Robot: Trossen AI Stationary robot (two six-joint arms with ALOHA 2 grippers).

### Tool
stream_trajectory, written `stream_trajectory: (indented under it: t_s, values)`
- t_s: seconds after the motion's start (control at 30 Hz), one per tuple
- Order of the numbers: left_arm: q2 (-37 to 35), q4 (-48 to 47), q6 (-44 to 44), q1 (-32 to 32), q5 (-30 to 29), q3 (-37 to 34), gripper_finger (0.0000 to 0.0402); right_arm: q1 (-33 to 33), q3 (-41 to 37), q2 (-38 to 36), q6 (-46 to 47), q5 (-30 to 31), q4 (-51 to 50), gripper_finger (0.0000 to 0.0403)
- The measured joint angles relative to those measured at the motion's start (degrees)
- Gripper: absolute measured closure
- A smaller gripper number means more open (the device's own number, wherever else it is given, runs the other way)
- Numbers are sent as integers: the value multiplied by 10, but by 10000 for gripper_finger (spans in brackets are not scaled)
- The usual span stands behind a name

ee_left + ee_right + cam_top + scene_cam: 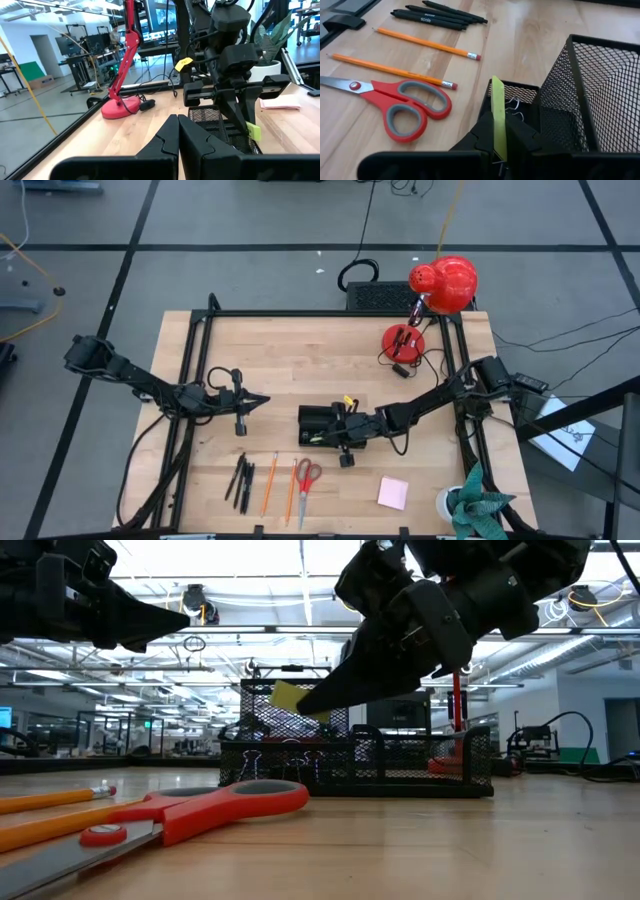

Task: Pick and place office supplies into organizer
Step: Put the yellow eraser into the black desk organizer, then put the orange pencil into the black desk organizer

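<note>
High view: right gripper sits over the black mesh organizer near table centre. Left gripper hovers well to the organizer's left, over bare wood. Along the near edge lie black pens, two orange pencils and red-handled scissors, side by side and clear of both arms. Pink sticky-note pad lies apart to their right. Red desk lamp stands at the far right corner; a plant at the near right corner.

Low view: right gripper fingers pinched on a yellow-green bit, held above the organizer's rim. Binder clips show through the mesh. Scissors and a pencil fill the foreground.

Left wrist view: left gripper's fingers pressed together, nothing between them. Right arm blocks most of the organizer.

Right wrist view: the yellow-green bit stands edge-on between the closed fingers, over a compartment holding binder clips. Scissors, pencils and pens lie on the wood beyond.
</note>
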Motion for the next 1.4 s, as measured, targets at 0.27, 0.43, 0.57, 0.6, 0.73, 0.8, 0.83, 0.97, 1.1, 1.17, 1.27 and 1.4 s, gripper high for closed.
stream_trajectory:
  t_s: [0.27, 0.43, 0.57, 0.6, 0.73, 0.8, 0.83, 0.97, 1.1, 1.17, 1.27, 1.4]
  values:
    - [0, 0, 0, 0, 0, 0, 396, 0, 0, 0, 23, 1, -10, 368]
    - [0, 0, -2, 0, 0, 0, 396, 0, 0, 0, 42, 3, -22, 366]
    - [0, 0, -2, 0, 0, 0, 396, -2, 0, 0, 64, 16, -33, 365]
    - [0, 0, -2, 0, 0, 0, 396, -3, 0, 0, 64, 16, -34, 365]
    - [0, 0, 0, 0, 0, 0, 396, -4, 0, 0, 65, 16, -52, 364]
    - [0, 0, 0, 0, 0, 0, 396, -4, 0, -1, 66, 13, -55, 363]
    - [0, 0, 0, 0, 0, 0, 396, -4, 0, -1, 66, 9, -55, 360]
    - [0, 0, 0, 0, 0, 0, 396, -5, 0, -1, 66, 1, -48, 339]
    - [0, 0, 0, 0, 0, 0, 396, -5, -1, 0, 56, 0, -28, 317]
    - [0, 0, 0, 0, 0, 0, 396, -4, -1, -1, 49, 0, -8, 308]
    - [0, 0, 0, 0, 0, 0, 396, -2, -1, 0, 41, 0, 24, 299]
    - [0, 0, 0, 0, 0, 0, 396, -2, -1, -1, 32, 0, 44, 294]
